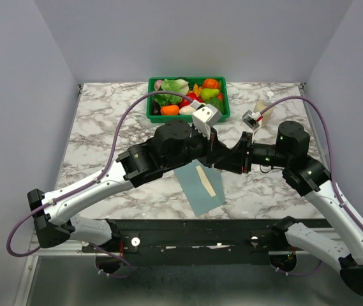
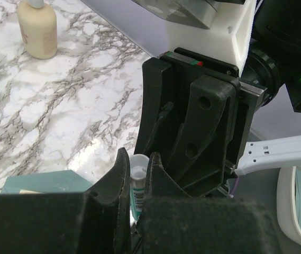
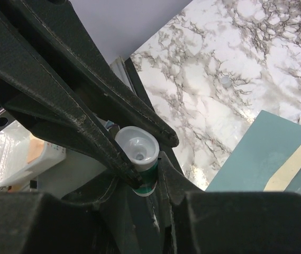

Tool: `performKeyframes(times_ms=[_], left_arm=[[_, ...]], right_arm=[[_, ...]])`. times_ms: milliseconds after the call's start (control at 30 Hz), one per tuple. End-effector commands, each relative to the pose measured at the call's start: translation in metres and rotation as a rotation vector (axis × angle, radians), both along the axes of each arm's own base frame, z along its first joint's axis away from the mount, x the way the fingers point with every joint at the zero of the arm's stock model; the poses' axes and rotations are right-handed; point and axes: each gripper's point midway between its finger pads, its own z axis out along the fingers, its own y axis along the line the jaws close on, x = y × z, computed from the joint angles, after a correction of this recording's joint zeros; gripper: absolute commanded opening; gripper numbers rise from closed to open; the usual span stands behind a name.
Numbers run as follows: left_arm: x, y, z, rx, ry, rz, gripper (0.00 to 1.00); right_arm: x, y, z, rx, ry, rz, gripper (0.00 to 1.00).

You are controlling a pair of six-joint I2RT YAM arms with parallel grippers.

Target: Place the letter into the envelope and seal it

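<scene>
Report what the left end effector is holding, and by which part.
A small white-tipped tube with a green label, pinched across its labelled body by the left end effector; the white tip sticks out beyond it.

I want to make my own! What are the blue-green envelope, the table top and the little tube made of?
The envelope looks like paper: thin, flat, matte teal, with crisp edges. The table looks like marble, white with grey veins and slightly shiny, though it may be only a printed surface. The tube seems plastic: its top is smooth and cloudy white.
</scene>
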Motion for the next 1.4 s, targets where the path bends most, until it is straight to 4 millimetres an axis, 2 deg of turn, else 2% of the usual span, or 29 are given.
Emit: performKeyframes(times_ms=[0, 33, 67, 167, 200, 233, 267, 333, 367, 400, 433, 500, 567, 600, 667, 700, 767, 800, 867, 900, 1000, 1067, 1167, 1200, 1300, 1367], left_arm=[[-0.017, -0.008, 0.005, 0.021, -0.028, -0.111, 0.00], [-0.018, -0.009, 0.003, 0.028, -0.028, -0.120, 0.00], [-0.018, -0.009, 0.003, 0.031, -0.033, -0.123, 0.00], [-0.019, -0.009, 0.002, 0.043, -0.035, -0.134, 0.00], [-0.018, -0.008, 0.002, 0.046, -0.042, -0.128, 0.10], [-0.016, -0.006, 0.003, 0.049, -0.047, -0.117, 0.26], [-0.010, -0.001, 0.006, 0.051, -0.061, -0.082, 0.55], [-0.002, 0.006, 0.012, 0.043, -0.088, -0.035, 0.76], [0.009, 0.018, 0.019, 0.026, -0.096, 0.017, 0.84], [0.016, 0.024, 0.024, 0.006, -0.099, 0.041, 0.97], [0.021, 0.030, 0.033, -0.032, -0.100, 0.065, 0.99], [0.039, 0.056, 0.045, -0.083, -0.114, 0.145, 0.99], [0.047, 0.078, 0.057, -0.138, -0.137, 0.201, 0.99], [0.058, 0.091, 0.058, -0.144, -0.147, 0.250, 0.99], [0.057, 0.107, 0.062, -0.167, -0.174, 0.278, 0.99], [0.060, 0.109, 0.045, -0.144, -0.159, 0.288, 0.99], [0.060, 0.114, 0.035, -0.151, -0.161, 0.293, 0.99], [0.061, 0.111, 0.011, -0.124, -0.126, 0.289, 0.96], [0.060, 0.105, -0.009, -0.115, -0.092, 0.270, 0.90], [0.060, 0.103, -0.034, -0.085, -0.049, 0.267, 0.82], [0.059, 0.093, -0.066, -0.040, 0.003, 0.230, 0.69], [0.059, 0.086, -0.075, -0.019, 0.013, 0.211, 0.67], [0.062, 0.081, -0.077, 0.020, 0.000, 0.207, 0.67], [0.064, 0.078, -0.069, 0.019, -0.014, 0.208, 0.68], [0.067, 0.067, -0.066, 0.042, -0.026, 0.198, 0.69], [0.071, 0.061, -0.072, 0.076, -0.028, 0.202, 0.70]], right_arm=[[-0.003, 0.002, 0.004, 0.013, -0.003, 0.022, 0.12], [-0.004, 0.002, 0.004, 0.012, -0.003, 0.022, 0.05], [-0.004, 0.002, 0.003, 0.011, -0.002, 0.026, 0.02], [-0.004, 0.002, 0.002, 0.011, 0.001, 0.028, 0.01], [-0.004, 0.002, 0.002, 0.011, 0.002, 0.028, 0.01], [-0.005, 0.002, 0.000, 0.008, 0.008, 0.030, 0.01], [-0.005, 0.002, 0.000, 0.009, 0.006, 0.030, 0.01], [-0.005, 0.002, -0.003, 0.007, 0.011, 0.025, 0.01], [-0.003, 0.001, -0.006, 0.001, 0.017, 0.016, 0.01], [-0.003, 0.001, -0.008, -0.001, 0.020, 0.011, 0.01], [-0.002, 0.001, -0.010, -0.005, 0.025, 0.007, 0.01], [0.001, 0.000, -0.017, -0.017, 0.036, -0.011, 0.01], [0.007, -0.002, -0.025, -0.035, 0.031, -0.049, 0.01], [0.011, -0.004, -0.029, -0.045, 0.032, -0.075, 0.01], [0.021, -0.009, -0.036, -0.067, 0.027, -0.146, 0.01], [0.024, -0.009, -0.041, -0.078, 0.030, -0.158, 0.01], [0.028, -0.010, -0.046, -0.096, 0.023, -0.168, 0.01], [0.030, -0.009, -0.049, -0.106, 0.026, -0.166, 0.01], [0.031, -0.009, -0.049, -0.110, 0.005, -0.155, 0.01], [0.030, -0.008, -0.048, -0.108, -0.005, -0.145, 0.01], [0.029, -0.005, -0.041, -0.097, -0.028, -0.111, 0.01], [0.026, 0.001, -0.039, -0.096, -0.013, -0.060, 0.01], [0.024, 0.010, -0.040, -0.094, 0.029, 0.005, 0.01], [0.025, 0.011, -0.040, -0.093, 0.039, 0.013, 0.01], [0.025, 0.016, -0.038, -0.085, 0.058, 0.040, 0.01], [0.023, 0.018, -0.035, -0.074, 0.063, 0.056, 0.01]])
